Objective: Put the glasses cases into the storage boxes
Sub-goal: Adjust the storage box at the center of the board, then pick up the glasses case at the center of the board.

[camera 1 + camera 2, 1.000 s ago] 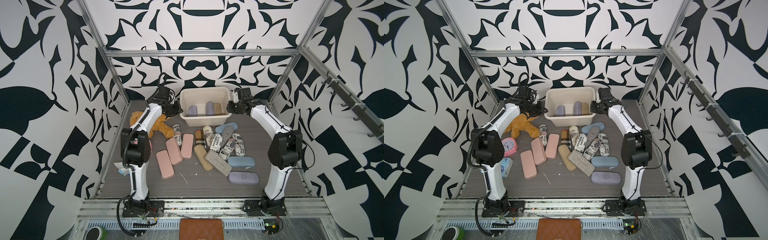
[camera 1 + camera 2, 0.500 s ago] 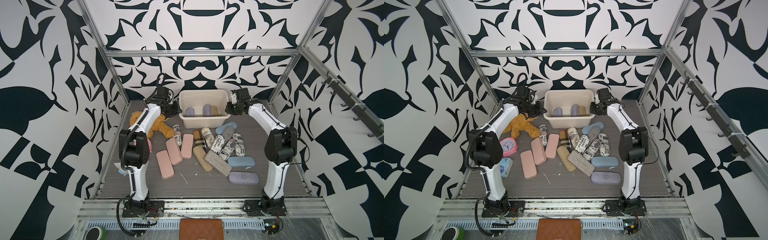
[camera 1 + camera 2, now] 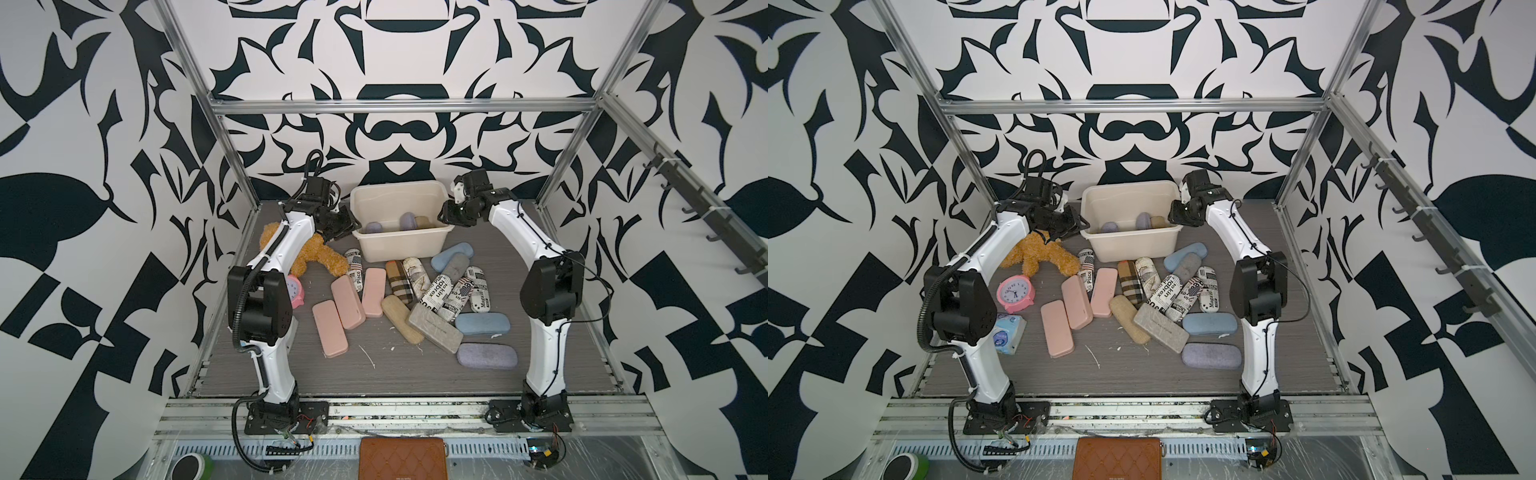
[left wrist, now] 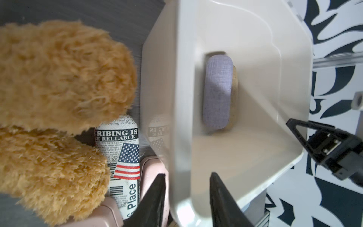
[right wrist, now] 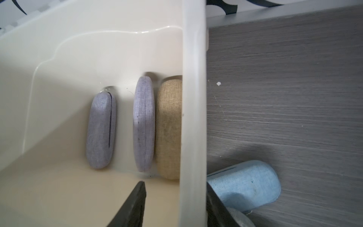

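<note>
Cream tub (image 3: 399, 245) at the back of the table (image 3: 374, 374), pinched on one rim by the left gripper (image 4: 186, 175), with the right gripper (image 5: 174, 182) around the other rim, jaws a bit apart. Looks like setting it in place; next, let go, then grab loose cases (image 3: 482, 323) in front. Three inside, floor partly hidden

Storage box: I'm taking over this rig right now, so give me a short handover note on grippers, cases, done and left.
Left gripper: shut on the storage box rim.
Right gripper: open, jaws astride the opposite rim, gap at the inner finger.
Done: three glasses cases in the box, two lilac cases and a tan case.
Left: the pile of cases on the table in front of the box; none is held.
Teddy bear, pink clock and tissue packet are not for the box.
</note>
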`<control>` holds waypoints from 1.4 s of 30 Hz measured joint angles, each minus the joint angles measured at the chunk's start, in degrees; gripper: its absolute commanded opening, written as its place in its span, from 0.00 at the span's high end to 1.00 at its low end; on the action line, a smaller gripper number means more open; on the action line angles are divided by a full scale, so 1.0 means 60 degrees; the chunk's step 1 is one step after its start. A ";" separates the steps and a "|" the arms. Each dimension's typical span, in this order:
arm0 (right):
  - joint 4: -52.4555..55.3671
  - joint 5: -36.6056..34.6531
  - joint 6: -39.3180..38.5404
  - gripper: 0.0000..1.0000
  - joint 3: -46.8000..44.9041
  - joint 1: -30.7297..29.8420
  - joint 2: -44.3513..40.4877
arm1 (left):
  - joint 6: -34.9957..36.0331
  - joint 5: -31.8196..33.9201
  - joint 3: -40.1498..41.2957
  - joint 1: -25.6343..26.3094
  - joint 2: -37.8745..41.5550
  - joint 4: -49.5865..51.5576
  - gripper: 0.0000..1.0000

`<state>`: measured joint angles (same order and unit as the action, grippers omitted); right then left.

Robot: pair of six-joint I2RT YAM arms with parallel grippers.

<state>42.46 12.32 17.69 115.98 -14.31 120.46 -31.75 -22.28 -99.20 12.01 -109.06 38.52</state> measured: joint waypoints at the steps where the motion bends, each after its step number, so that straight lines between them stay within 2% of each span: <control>1: 0.0113 -0.0098 0.0000 0.38 0.0131 0.0000 0.0004 | 0.0033 -0.0047 -0.0073 0.0000 0.0000 0.0018 0.48; 3: 0.0310 -0.0280 -0.0091 0.34 0.0452 0.0015 -0.0040 | 0.0018 -0.0197 -0.0266 0.0000 0.0004 0.0069 0.43; 10: 0.0714 -0.1086 -0.0357 0.32 0.0525 0.0069 -0.1089 | 0.0015 -0.0433 -0.0291 0.0000 0.0714 -0.0098 0.26; 11: 0.0561 -0.1213 -0.0382 0.32 0.0062 0.0080 -0.1537 | -0.0025 -0.0437 -0.0069 0.0000 0.1038 -0.0248 0.25; 13: 0.0350 -0.1406 -0.0379 0.32 -0.1144 0.0095 -0.2535 | -0.0142 -0.0426 0.0627 0.0004 0.1916 -0.0576 0.17; 14: 0.0266 -0.1526 -0.0335 0.32 -0.1891 0.0095 -0.3111 | -0.0215 -0.0426 0.1086 0.0004 0.2484 -0.0765 0.10; 17: 0.0142 -0.2007 -0.0069 0.32 -0.4390 0.0095 -0.4987 | -0.0543 -0.0302 0.2688 0.0018 0.4339 -0.1610 0.01; 21: 0.0678 -0.2503 0.0481 0.32 -0.7060 -0.0007 -0.7180 | -0.0980 -0.0080 0.4685 0.0055 0.6481 -0.2703 0.01; 24: 0.1264 -0.2761 0.0838 0.31 -0.8437 -0.0138 -0.8393 | -0.1231 -0.0044 0.5577 0.0073 0.7104 -0.3359 0.01; 26: 0.1566 -0.2812 0.1067 0.30 -0.9129 -0.0178 -0.8856 | -0.1341 -0.0131 0.5719 0.0073 0.6965 -0.3515 0.01; 29: 0.1676 -0.2736 0.1406 0.30 -1.0145 -0.0182 -0.9027 | -0.1468 -0.0466 0.5716 0.0073 0.6397 -0.3541 0.01; 33: 0.1475 -0.2637 0.1563 0.29 -1.0990 -0.0182 -0.8539 | -0.1537 -0.0827 0.5719 0.0073 0.6073 -0.3384 0.01; 42: 0.0098 -0.2488 0.0321 0.26 -0.9876 -0.0182 -0.5548 | -0.1566 -0.1053 0.5719 0.0084 0.6182 -0.3391 0.01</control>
<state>43.05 -2.61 19.62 56.73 -15.40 87.18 -41.15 -28.60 -64.88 12.51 -71.96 18.17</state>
